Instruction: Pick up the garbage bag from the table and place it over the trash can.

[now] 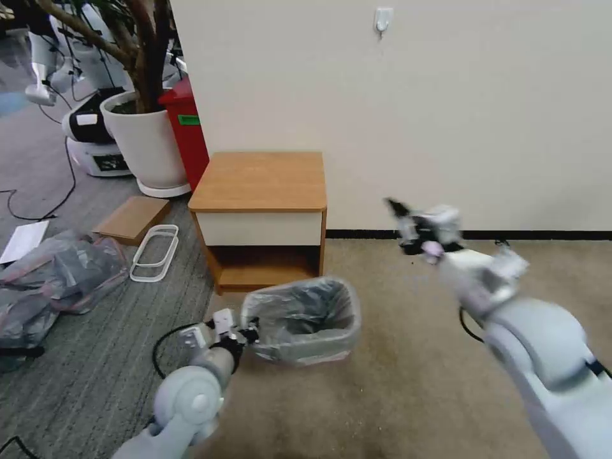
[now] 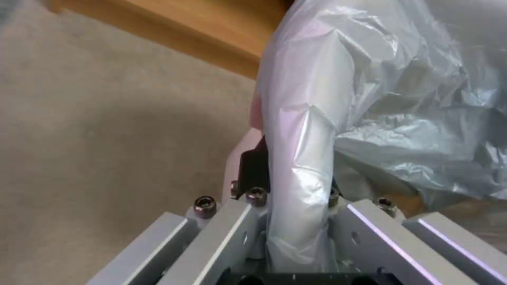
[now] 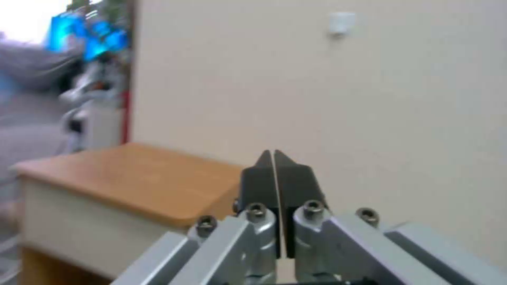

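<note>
I have the left gripper (image 1: 250,334) low at the left rim of the trash can (image 1: 338,347), its fingers (image 2: 252,168) clamped on a fold of the garbage bag (image 1: 299,309). The bag is already draped over the can, lining it and covering its rim, and the can sits on the carpet (image 1: 408,395) just in front of the bench (image 1: 260,182). My right gripper (image 1: 396,208) hangs raised to the right of the bench, well apart from the can, fully closed with nothing between its fingers (image 3: 260,182). A heap of similar bags (image 1: 57,274) lies on the floor far left.
</note>
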### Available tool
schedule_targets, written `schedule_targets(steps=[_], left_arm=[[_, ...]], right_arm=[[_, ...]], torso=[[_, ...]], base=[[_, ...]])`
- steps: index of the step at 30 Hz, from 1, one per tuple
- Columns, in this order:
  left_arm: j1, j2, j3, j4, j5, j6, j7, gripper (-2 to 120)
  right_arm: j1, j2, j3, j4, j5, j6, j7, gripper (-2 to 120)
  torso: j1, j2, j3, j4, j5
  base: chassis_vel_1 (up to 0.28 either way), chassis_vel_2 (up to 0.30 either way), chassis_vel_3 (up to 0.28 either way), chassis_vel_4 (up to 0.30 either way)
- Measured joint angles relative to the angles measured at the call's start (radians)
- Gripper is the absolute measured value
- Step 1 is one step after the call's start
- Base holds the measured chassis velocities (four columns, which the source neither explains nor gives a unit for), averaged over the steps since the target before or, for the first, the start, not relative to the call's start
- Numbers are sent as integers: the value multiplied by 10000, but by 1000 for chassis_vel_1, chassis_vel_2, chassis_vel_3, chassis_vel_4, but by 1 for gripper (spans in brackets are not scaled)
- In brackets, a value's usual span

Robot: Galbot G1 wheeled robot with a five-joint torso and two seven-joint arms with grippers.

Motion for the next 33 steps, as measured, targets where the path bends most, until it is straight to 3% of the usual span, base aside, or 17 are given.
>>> schedule_targets(steps=[2,4,6,9,11,14,19,33], left_arm=[[-201,-103,267,193,102,-11,-71,2],[-722,-336,993,813,371,-56,-311,2],[-769,-355,1056,861,383,-58,-350,2],[-1082,-463,1510,1227,603,-84,-688,2],[-1134,-490,1568,1264,629,-97,-815,2],[-1174,-511,1653,1282,658,2,-1125,2],[-1130,-542,1640,1236,685,97,-1292,2],[-1173,-380,1484,833,656,-213,-1095,52]], right_arm=[[-487,244,285,19,-47,428,204,6],[-1656,1045,919,16,-232,1279,796,17],[-1715,1104,954,14,-239,1312,828,18],[-2039,1452,1114,-20,-297,1520,955,36],[-2080,1491,1126,-46,-311,1553,961,39],[-2088,1531,1135,-106,-319,1586,968,54],[-2064,1548,1099,-151,-331,1591,967,65],[-1992,1677,829,-276,-448,1564,953,68]], torso=[[0,0,0,2,0],[0,-1,0,1,-1],[0,-1,0,1,-2],[0,0,-1,6,2],[0,0,-1,9,1],[0,1,-2,9,2],[0,1,-1,6,-2],[0,-3,3,3,-5]], base=[[0,0,0,0],[0,0,0,0],[0,0,0,0],[0,0,0,0],[0,0,0,0],[0,0,0,0],[0,0,0,0],[0,0,0,0]])
